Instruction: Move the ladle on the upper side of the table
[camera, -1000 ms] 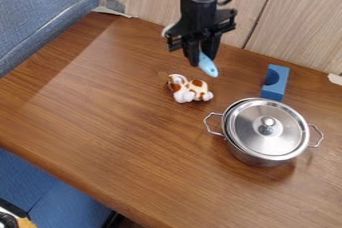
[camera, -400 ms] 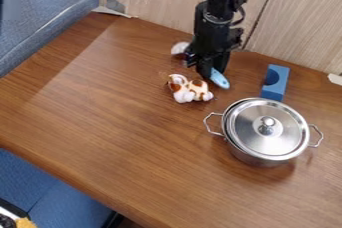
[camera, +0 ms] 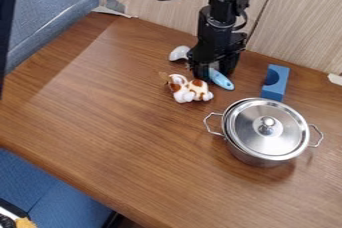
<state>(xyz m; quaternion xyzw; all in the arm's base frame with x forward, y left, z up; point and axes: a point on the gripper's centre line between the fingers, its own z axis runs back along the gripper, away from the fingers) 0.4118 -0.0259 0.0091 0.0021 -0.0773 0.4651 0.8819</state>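
Lowered ladle [camera: 221,80] slightly — can't tell end effector [camera: 214,72] clamped from loose; settle flat, clear of toy [camera: 191,90], before releasing.

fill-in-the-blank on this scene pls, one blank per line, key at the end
The ladle has a light ____ handle.
The lidded pot has ____ side handles.
In the picture, the block lies to the ____ of the end effector.
From left to right, the toy animal comes ____ the pot.

Key: blue; two; right; before
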